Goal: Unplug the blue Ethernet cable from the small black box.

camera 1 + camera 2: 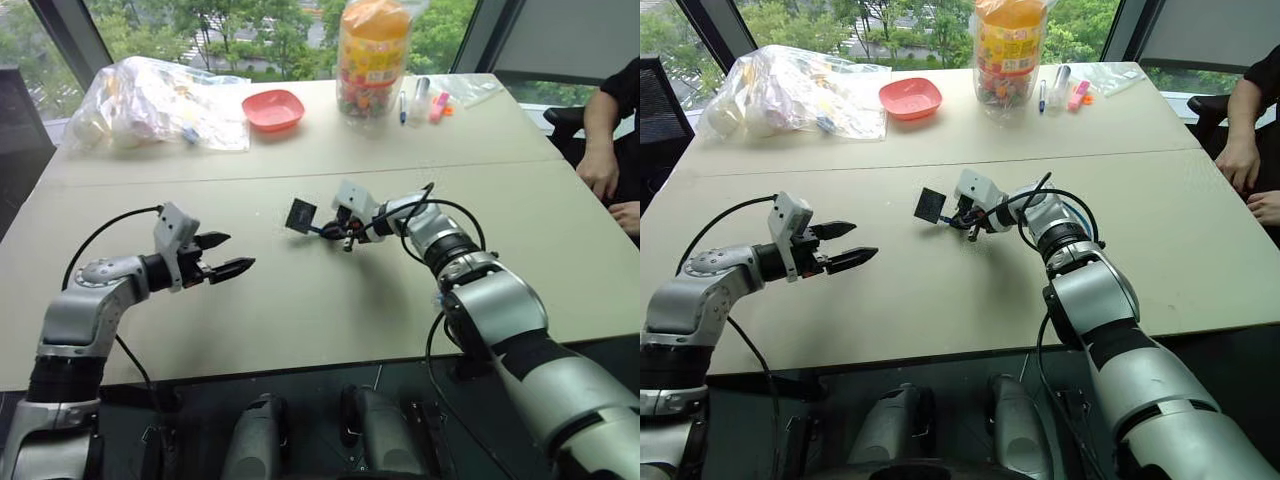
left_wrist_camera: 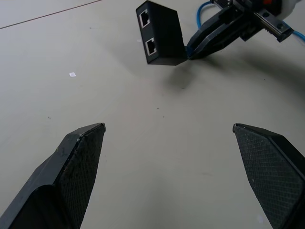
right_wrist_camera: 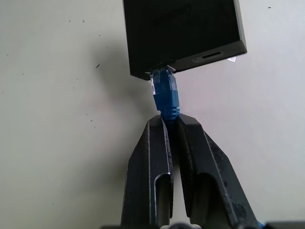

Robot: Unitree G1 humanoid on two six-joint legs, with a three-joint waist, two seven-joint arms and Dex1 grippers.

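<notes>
The small black box (image 2: pixel 159 33) hangs tilted just above the table near its middle, two ports on the side facing my left gripper. The blue Ethernet cable (image 3: pixel 166 95) is plugged into the box's (image 3: pixel 183 33) opposite side. My right gripper (image 3: pixel 172 120) is shut on the blue cable right behind its plug, and the cord (image 1: pixel 325 231) loops back under the wrist. My left gripper (image 1: pixel 225 253) hovers open to the left of the box (image 1: pixel 302 213), a short way off, with nothing between its fingers (image 2: pixel 81 157).
At the table's far side lie a clear plastic bag of items (image 1: pixel 150 105), a pink bowl (image 1: pixel 273 109), a tall jar with an orange lid (image 1: pixel 372 60) and some pens (image 1: pixel 420 100). A person's hand (image 1: pixel 600 170) rests at the right edge.
</notes>
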